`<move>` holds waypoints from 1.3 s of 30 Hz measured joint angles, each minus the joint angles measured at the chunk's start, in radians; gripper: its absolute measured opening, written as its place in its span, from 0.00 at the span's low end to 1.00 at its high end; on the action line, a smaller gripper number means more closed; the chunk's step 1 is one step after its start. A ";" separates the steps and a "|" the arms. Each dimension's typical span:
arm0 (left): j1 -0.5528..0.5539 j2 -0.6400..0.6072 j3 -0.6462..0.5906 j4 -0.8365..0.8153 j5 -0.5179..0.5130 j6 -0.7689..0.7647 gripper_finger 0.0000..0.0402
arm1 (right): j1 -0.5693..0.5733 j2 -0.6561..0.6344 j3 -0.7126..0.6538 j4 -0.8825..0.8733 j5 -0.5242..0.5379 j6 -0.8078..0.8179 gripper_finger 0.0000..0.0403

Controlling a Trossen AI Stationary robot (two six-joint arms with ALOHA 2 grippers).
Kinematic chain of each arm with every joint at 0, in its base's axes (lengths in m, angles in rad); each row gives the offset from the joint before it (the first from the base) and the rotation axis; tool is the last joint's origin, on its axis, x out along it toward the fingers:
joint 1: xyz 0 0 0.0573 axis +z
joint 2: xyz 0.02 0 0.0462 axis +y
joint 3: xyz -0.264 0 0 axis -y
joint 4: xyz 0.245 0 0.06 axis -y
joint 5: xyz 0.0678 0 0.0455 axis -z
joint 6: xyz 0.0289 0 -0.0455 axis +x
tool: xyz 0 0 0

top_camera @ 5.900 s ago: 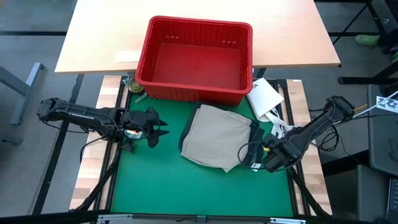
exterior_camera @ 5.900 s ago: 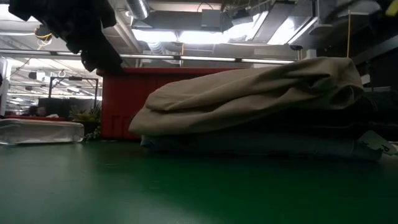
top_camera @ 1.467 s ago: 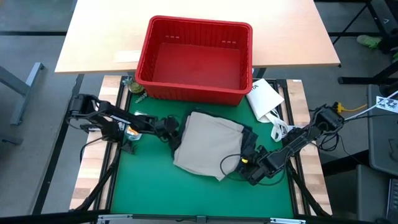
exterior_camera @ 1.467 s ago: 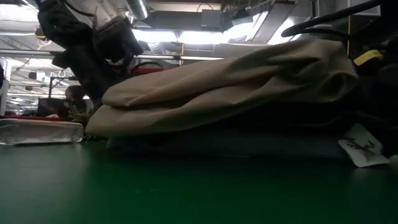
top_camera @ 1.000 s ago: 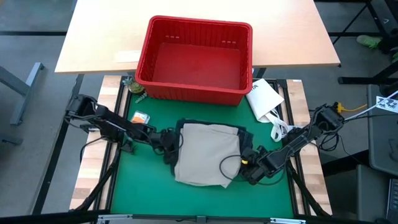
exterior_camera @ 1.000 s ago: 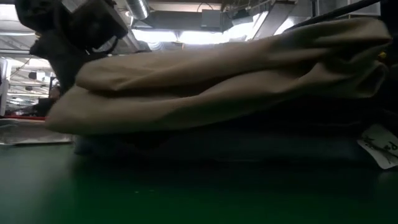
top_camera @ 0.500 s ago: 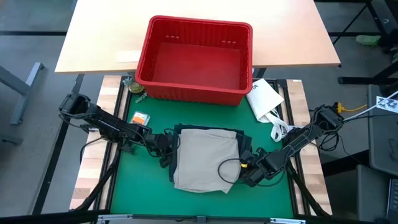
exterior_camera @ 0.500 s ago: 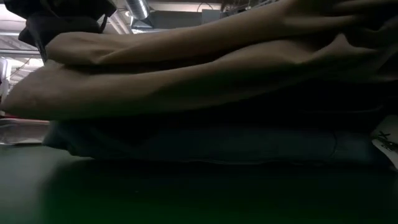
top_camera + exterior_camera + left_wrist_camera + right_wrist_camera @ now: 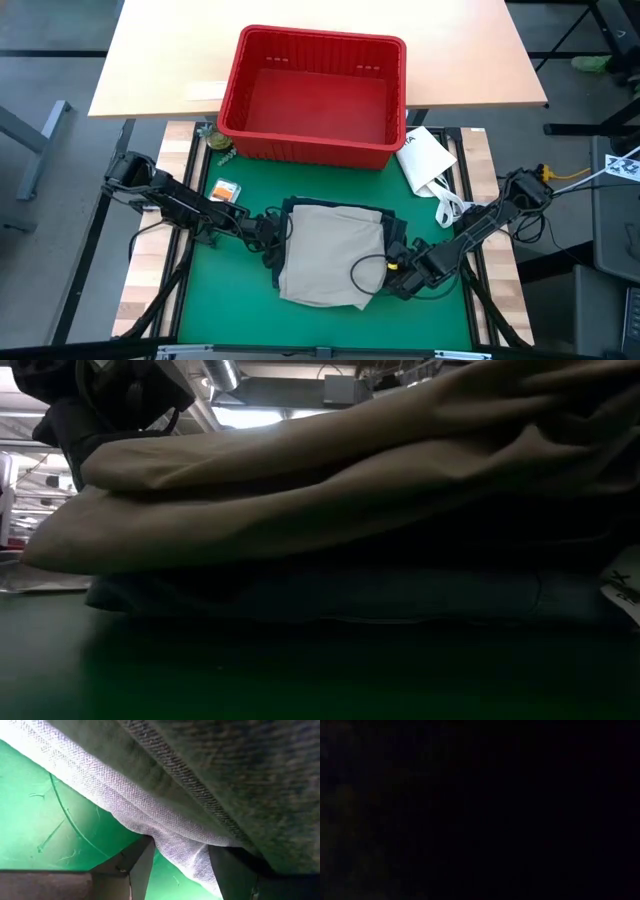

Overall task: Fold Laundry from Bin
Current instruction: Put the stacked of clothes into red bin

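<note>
A folded stack of laundry lies on the green mat [image 9: 230, 300], with tan khaki trousers [image 9: 330, 250] on top. In the low view a dark layer lies under the trousers and a light blue garment [image 9: 380, 595] at the bottom. My left gripper [image 9: 272, 240] is at the stack's left side, shut on cloth. My right gripper [image 9: 398, 275] is at the stack's near right corner, its tip hidden by cloth, and its wrist view is black. The red bin [image 9: 232, 95] stands at the far side with nothing in it. My left gripper has a bulge of the light blue garment's edge [image 9: 175, 837] between its two fingers [image 9: 137, 865], low on the stack's left side, under the dark green cloth [image 9: 225, 770]. It comes slanting down from the table's left. The stack rests on the mat.
A white packet [image 9: 425, 155] with a cord lies at the far right of the mat, beside the bin. A small orange thing [image 9: 225, 188] lies at the far left. Bare green mat shows along the near edge.
The laundry stack has slid a little toward the table's near edge, staying folded, with both grippers at its sides. In the last half second it has kept still.
</note>
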 joint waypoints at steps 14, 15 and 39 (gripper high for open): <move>0.002 0.002 0.000 -0.006 0.002 0.011 0.35 | 0.062 -0.173 0.002 -0.260 -0.090 0.051 0.40; 0.002 0.002 0.000 -0.006 0.003 0.011 0.35 | 0.072 -0.184 0.002 -0.299 -0.090 0.077 0.40; 0.003 0.002 -0.002 -0.002 0.006 0.010 0.35 | 0.112 -0.214 0.000 -0.534 -0.039 0.211 0.40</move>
